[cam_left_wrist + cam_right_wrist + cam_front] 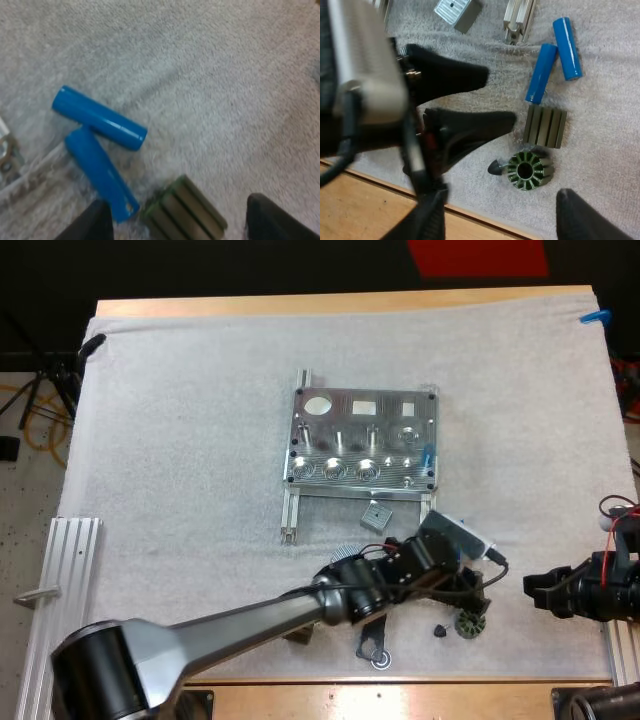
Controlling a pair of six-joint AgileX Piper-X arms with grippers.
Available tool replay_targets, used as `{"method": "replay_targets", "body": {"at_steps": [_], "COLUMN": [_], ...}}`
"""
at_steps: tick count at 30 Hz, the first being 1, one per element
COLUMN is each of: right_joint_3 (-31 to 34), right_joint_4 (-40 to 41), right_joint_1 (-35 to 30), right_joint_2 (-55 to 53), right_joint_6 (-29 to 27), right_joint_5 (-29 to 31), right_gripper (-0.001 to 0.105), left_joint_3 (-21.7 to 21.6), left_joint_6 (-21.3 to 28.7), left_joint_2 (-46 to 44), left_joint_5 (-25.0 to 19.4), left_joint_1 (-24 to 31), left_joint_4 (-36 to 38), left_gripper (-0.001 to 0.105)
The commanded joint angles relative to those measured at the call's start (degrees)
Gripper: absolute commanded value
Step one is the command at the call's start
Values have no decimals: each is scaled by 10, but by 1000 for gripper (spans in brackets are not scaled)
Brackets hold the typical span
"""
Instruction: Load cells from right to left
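Ribbed dark block (186, 210) was blurred, cut by the edge — fingers (92, 225) of left gripper (177, 210) flanking it were cropped too.

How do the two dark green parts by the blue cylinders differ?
The ribbed block is rectangular with straight ridges; the round part is a toothed ring with a hole. The block lies by the end of a blue cylinder; the round part, farther off. Both are dark green.

Two loose blue cylinders (99, 118) (100, 172) — one fixture (362, 440)
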Motion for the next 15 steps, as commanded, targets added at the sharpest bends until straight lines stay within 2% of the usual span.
{"method": "replay_targets", "body": {"at_steps": [1,7,11,15], "right_joint_3": [0,0,0,0], "right_joint_4": [5,5,5,5], "right_joint_1": [-3,-3,-3,-3], "right_joint_2": [-3,-3,-3,-3], "right_joint_6": [-4,-2,-2,-2], "right_joint_5": [2,2,2,2], "right_gripper": [50,50,50,50], "left_joint_3": [-14,-44,-44,-44], "left_joint_6": [-7,-7,-7,-7], "left_joint_2": [9,59,72,80], "left_joint_5": [-5,-5,-5,-30], "left_joint_1": [-3,-3,-1,0], "left_joint_4": [1,19,19,32], "left_gripper": [57,57,57,57]}}
